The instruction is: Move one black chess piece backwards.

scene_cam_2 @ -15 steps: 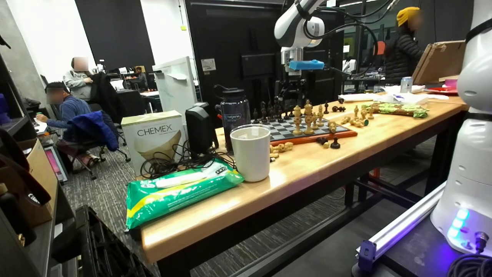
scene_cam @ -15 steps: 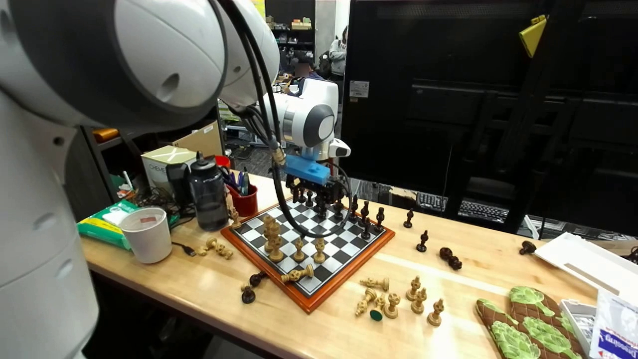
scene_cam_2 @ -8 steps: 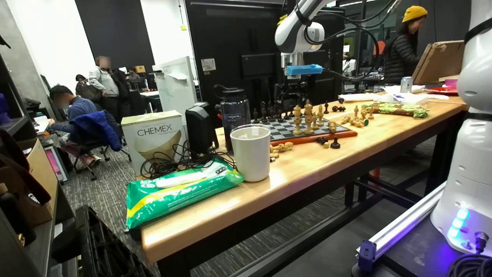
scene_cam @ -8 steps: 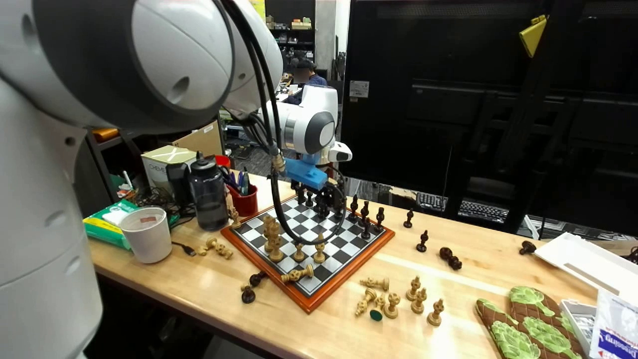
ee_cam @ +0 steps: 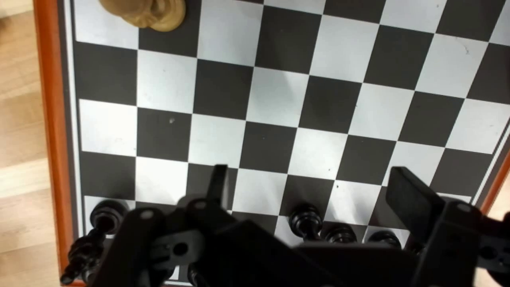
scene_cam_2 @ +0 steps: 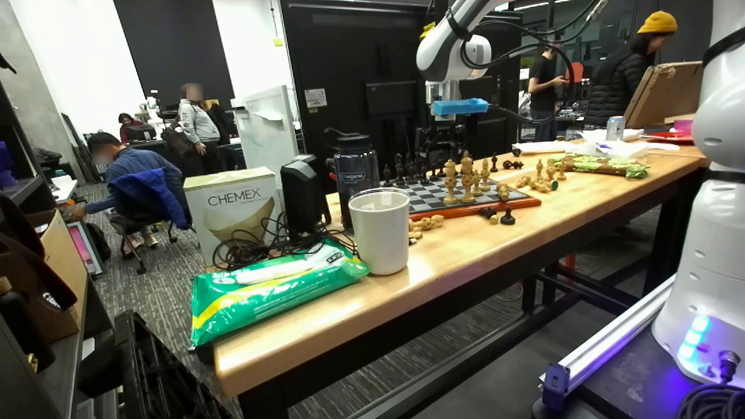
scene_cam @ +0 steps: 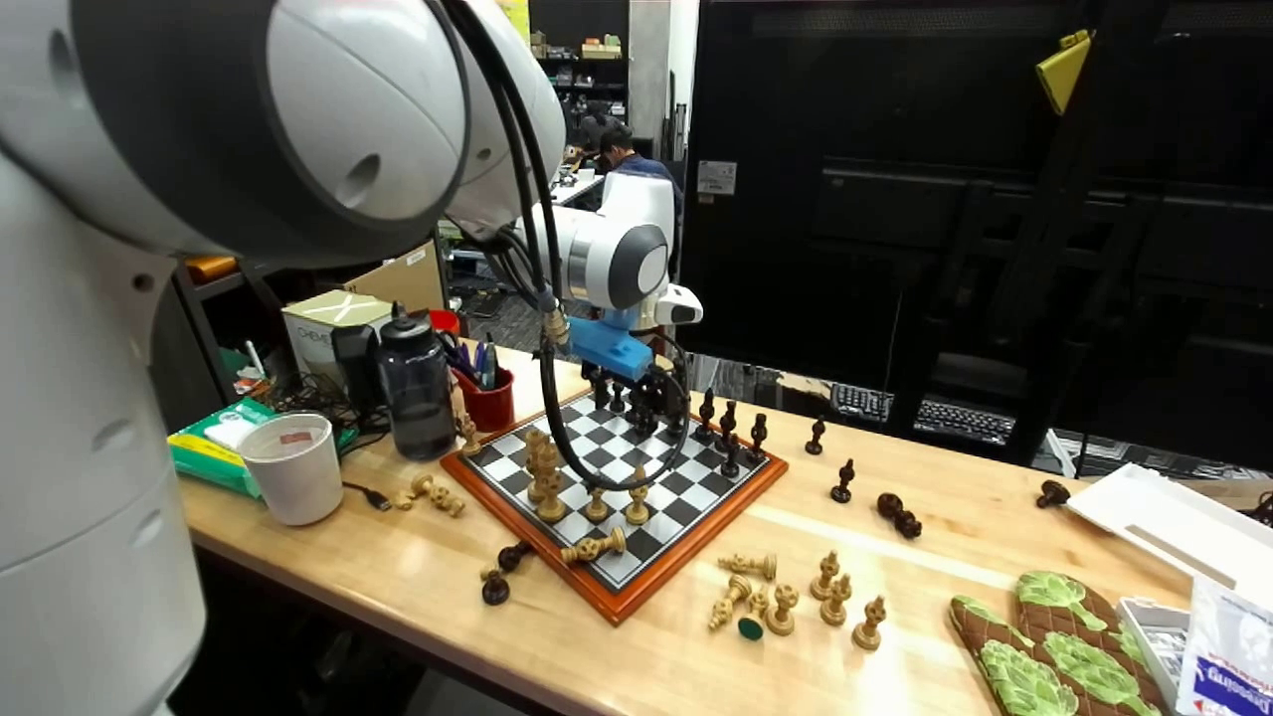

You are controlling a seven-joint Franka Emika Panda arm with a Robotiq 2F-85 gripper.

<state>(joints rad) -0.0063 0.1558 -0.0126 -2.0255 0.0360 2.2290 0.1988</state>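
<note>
- Above the checkered board (ee_cam: 275, 97): black gripper (ee_cam: 309, 180), slab-like fingers (ee_cam: 414, 199) spread wide.
- Glossy, round-based black chess piece (ee_cam: 305, 219) on board, between fingers in wrist view.
- Rim (ee_cam: 55, 119): smooth reddish wood.
- Carved tan pieces (scene_cam: 550, 492), some toppled.

In an exterior view, a white cup (scene_cam_2: 379, 235) stands on the wooden table (scene_cam_2: 465, 244); at its eight o'clock lies a green packet (scene_cam_2: 276, 294), at nine stands a CHEMEX box (scene_cam_2: 231, 212), at eleven a dark bottle (scene_cam_2: 356, 169). Farther back at two is a person (scene_cam_2: 620, 81) in a yellow hat (scene_cam_2: 657, 22). In an exterior view, a red pen pot (scene_cam: 490, 408) stands at the cup's two o'clock; well off between three and four lies a leaf-print cloth (scene_cam: 1064, 641).
</note>
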